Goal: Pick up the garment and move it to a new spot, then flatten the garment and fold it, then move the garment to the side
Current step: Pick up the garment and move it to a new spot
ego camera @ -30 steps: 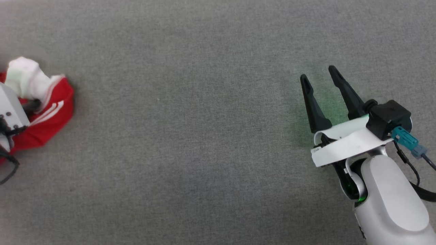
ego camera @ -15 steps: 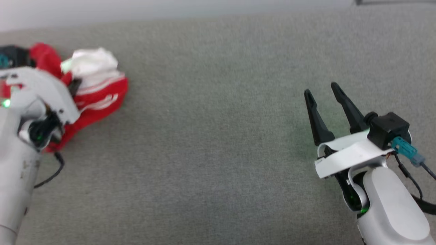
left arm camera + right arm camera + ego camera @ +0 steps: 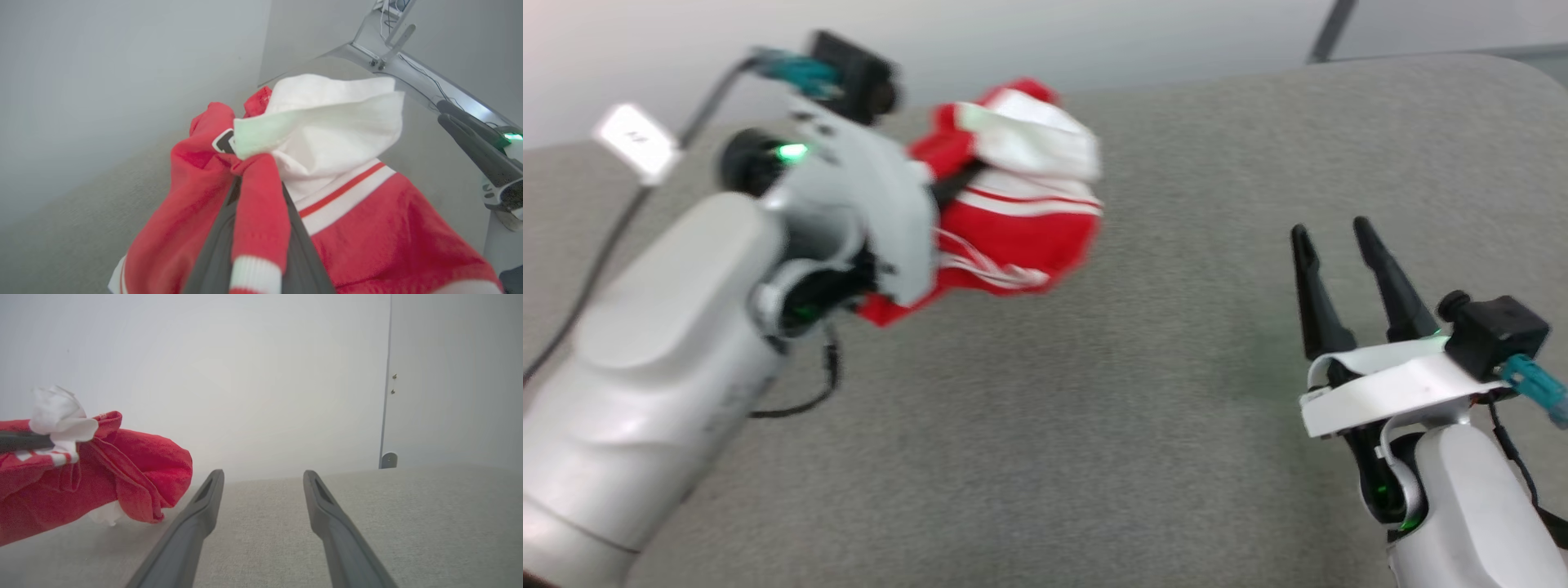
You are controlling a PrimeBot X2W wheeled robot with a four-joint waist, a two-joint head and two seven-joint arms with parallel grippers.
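While clamped nearly shut on a bunched fold of the shirt, lifts it with the left gripper over the far left of the table. Holds the right gripper wide open, empty, over the table's near right. Likely mid-move; next calls for lowering and releasing on bare grey felt. Beyond the table: pale wall, door.

I read no text. On the garment, a scrap of black, white-outlined lettering, too folded to make out. White tag: marks blurred.
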